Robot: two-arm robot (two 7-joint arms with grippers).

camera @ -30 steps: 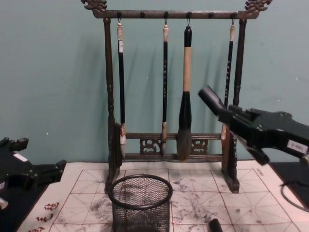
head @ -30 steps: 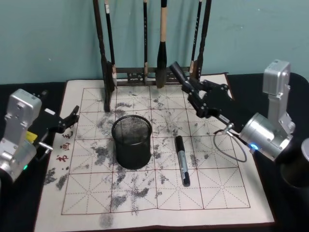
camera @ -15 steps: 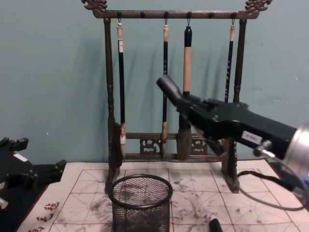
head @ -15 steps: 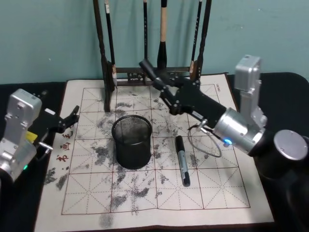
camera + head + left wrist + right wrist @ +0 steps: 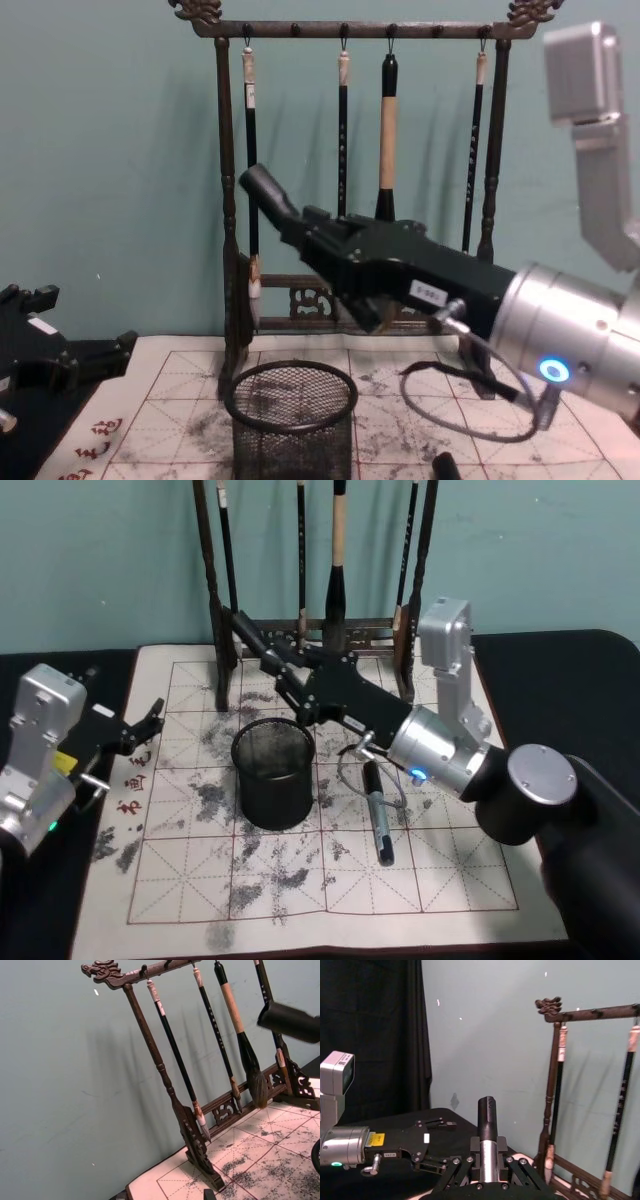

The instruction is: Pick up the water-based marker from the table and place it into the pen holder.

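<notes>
My right gripper [image 5: 292, 676] is shut on a marker [image 5: 250, 632] with a black cap and silver barrel. It holds the marker slanted in the air, just behind and above the black mesh pen holder [image 5: 275, 795]. In the chest view the marker's cap [image 5: 268, 193] juts up and to the left out of the right gripper [image 5: 318, 232], over the pen holder [image 5: 290, 445]. The right wrist view shows the marker [image 5: 487, 1112] clamped between the fingers [image 5: 471, 1160]. A second marker [image 5: 377, 825] lies flat on the mat, right of the holder. My left gripper [image 5: 146, 726] rests open at the mat's left edge.
The tall wooden brush rack [image 5: 214, 630] with several hanging brushes stands at the back of the mat, close behind the right gripper. The white gridded mat [image 5: 450, 870] on the dark table has ink-smudged squares in front of the holder.
My right arm has swung left with the marker, from the rack's right end to above the pen holder. The left arm and the marker lying on the mat have not moved.
</notes>
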